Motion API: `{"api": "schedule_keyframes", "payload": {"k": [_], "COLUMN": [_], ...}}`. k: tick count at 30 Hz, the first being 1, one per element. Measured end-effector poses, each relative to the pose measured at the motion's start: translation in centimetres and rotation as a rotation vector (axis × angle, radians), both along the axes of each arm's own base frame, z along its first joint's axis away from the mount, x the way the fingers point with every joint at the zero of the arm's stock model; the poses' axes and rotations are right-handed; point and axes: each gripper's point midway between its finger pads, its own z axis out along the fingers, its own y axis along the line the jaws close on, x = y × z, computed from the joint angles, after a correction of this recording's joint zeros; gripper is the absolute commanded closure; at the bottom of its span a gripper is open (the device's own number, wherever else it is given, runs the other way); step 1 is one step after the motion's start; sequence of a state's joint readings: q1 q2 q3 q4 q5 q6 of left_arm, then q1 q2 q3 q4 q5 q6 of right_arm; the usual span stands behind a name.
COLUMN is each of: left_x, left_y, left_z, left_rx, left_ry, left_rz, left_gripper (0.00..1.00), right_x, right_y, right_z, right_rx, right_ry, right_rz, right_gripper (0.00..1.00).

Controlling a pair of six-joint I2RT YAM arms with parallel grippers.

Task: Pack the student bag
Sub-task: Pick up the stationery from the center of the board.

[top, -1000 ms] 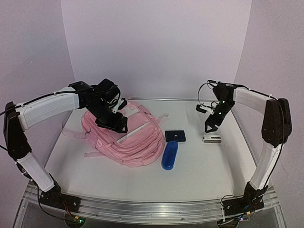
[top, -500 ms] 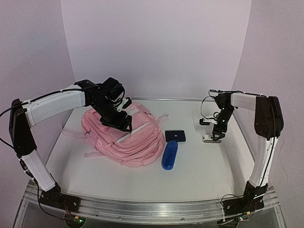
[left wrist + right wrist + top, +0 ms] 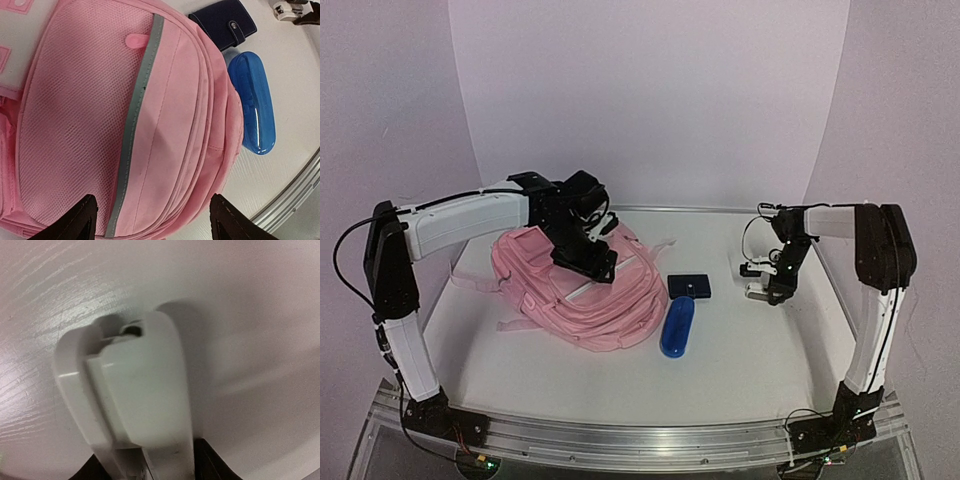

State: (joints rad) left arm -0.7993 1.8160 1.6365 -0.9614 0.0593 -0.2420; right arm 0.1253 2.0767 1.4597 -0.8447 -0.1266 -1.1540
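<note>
The pink student bag (image 3: 578, 290) lies flat on the table at centre left. It fills the left wrist view (image 3: 165, 125), showing a mesh front pocket and a grey reflective stripe. My left gripper (image 3: 590, 262) hovers over the bag, open and empty, with its jaws wide apart (image 3: 155, 222). My right gripper (image 3: 775, 287) is down at the table on the right, shut on a small white plastic object (image 3: 757, 291). That object sits between the fingers in the right wrist view (image 3: 135, 400), touching or just above the table.
A blue oblong case (image 3: 677, 327) lies just right of the bag and also shows in the left wrist view (image 3: 255, 105). A dark navy wallet (image 3: 689, 287) lies behind it, seen too from the left wrist (image 3: 222, 22). A metal rail (image 3: 640, 435) runs along the near edge.
</note>
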Motion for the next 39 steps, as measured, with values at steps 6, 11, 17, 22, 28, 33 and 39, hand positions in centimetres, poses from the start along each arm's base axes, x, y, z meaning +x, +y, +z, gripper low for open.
{"api": "schedule_keyframes", "payload": {"k": [6,11,17,22,28,33,39], "left_x": [-0.5,-0.9,-0.6,0.1,0.0,0.1,0.2], "left_y": [-2.0,-3.2,-3.0,-2.2,-2.2,-2.1,-2.1], "left_z": [-1.6,-3.5,-5.3,-5.4,-5.0,-5.0,-3.9], "left_rx": [0.058,0.160,0.292,0.355,0.373,0.373,0.333], "left_ry": [-0.007,-0.035,-0.074,-0.105,-0.123,-0.123,-0.124], "left_rz": [-0.066,-0.117,-0.128,-0.114,-0.125,-0.116,-0.082], "left_gripper": [0.28,0.32,0.52,0.72,0.95,1.00,1.00], "right_x": [-0.5,-0.7,-0.3,-0.7,-0.5,-0.6,-0.7], "right_y": [0.1,0.4,0.8,1.3,2.0,2.7,4.4], "right_z": [0.2,1.1,3.5,4.7,6.1,6.9,7.8], "right_rx": [0.015,0.038,0.072,0.105,0.148,0.174,0.213], "right_ry": [-0.010,-0.027,-0.078,-0.082,-0.078,-0.078,-0.072], "right_rz": [-0.045,-0.090,-0.125,-0.151,-0.176,-0.182,-0.183], "right_gripper": [0.71,0.79,0.81,0.81,0.81,0.81,0.82]}}
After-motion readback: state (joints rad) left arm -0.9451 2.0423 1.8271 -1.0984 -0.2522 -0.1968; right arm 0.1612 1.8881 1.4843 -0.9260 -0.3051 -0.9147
